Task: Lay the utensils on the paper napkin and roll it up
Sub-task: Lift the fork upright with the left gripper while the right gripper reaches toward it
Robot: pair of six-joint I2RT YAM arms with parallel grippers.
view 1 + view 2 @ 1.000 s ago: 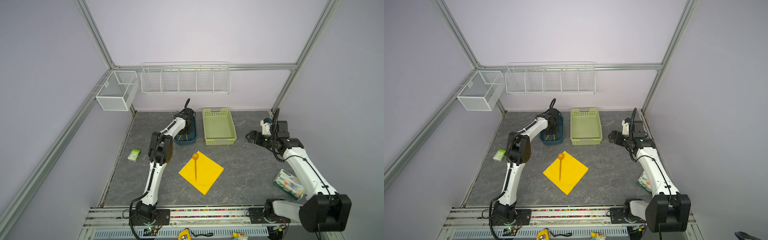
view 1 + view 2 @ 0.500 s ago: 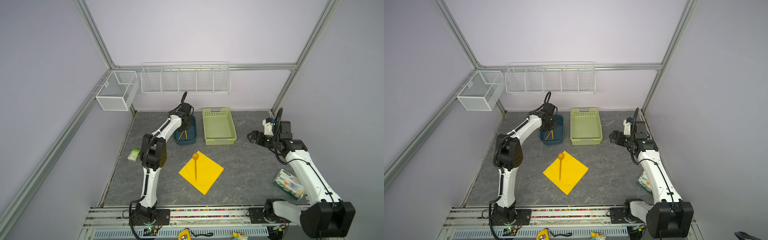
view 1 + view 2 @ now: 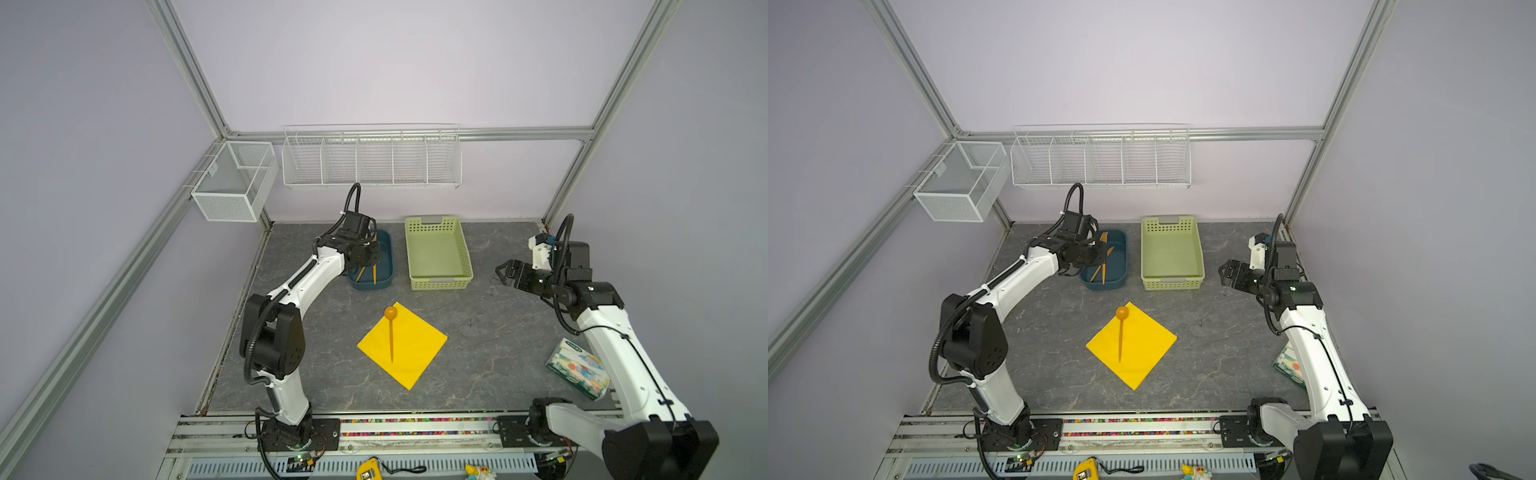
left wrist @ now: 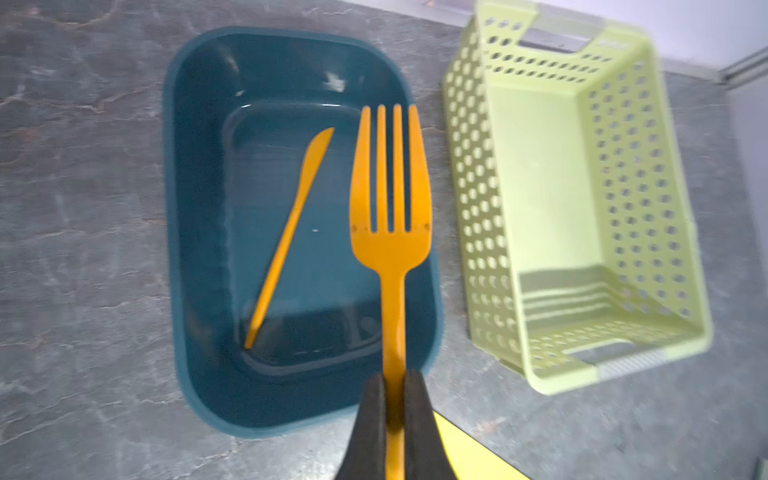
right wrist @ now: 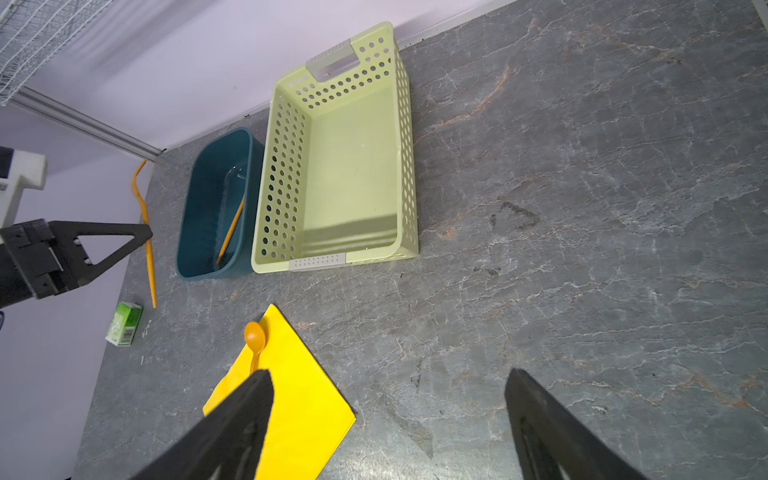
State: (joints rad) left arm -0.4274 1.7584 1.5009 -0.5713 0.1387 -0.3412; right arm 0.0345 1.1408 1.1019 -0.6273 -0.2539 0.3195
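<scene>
The left gripper is closed tight on the handle of the orange fork. The two black fingers press the handle from both sides, and the prongs point straight away from the gripper. The fork is in the air above the dark blue tub, not touching it. The handle end passes between the fingers and comes out behind them.

Inside the tub lies the thin straight piece, slanted across the floor of the tub and apart from the fork. Just beside the tub stands the light green basket.

The yellow paper napkin is flat on the grey table, near the middle and nearer the front than the tub. The spoon lies on it, with its round bowl at the far corner of the napkin.

The right gripper holds nothing, and its jaws stand wide apart. It hangs over bare table to the right of the green basket, well apart from the napkin and from all utensils.
</scene>
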